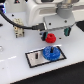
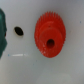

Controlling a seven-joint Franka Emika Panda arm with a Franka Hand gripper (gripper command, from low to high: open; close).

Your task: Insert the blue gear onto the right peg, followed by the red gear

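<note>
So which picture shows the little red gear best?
The wrist view. There the red gear fills much of the picture, with its toothed rim and centre hole plain to see. In the exterior view the red gear is only a tiny red spot just under the gripper, above the blue gear.

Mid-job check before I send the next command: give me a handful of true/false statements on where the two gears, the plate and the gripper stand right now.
1. The blue gear lies on the black-bordered white plate. True.
2. The red gear is already stacked on the blue gear. False: it sits apart from it, just under the gripper.
3. The red gear is smaller across than the blue gear. True.
4. In the wrist view the red gear shows no centre hole. False: a dark hole sits in its raised hub.
5. The blue gear lies off the plate on the bare table. False: it is on the plate, toward the exterior view's right end.
</note>
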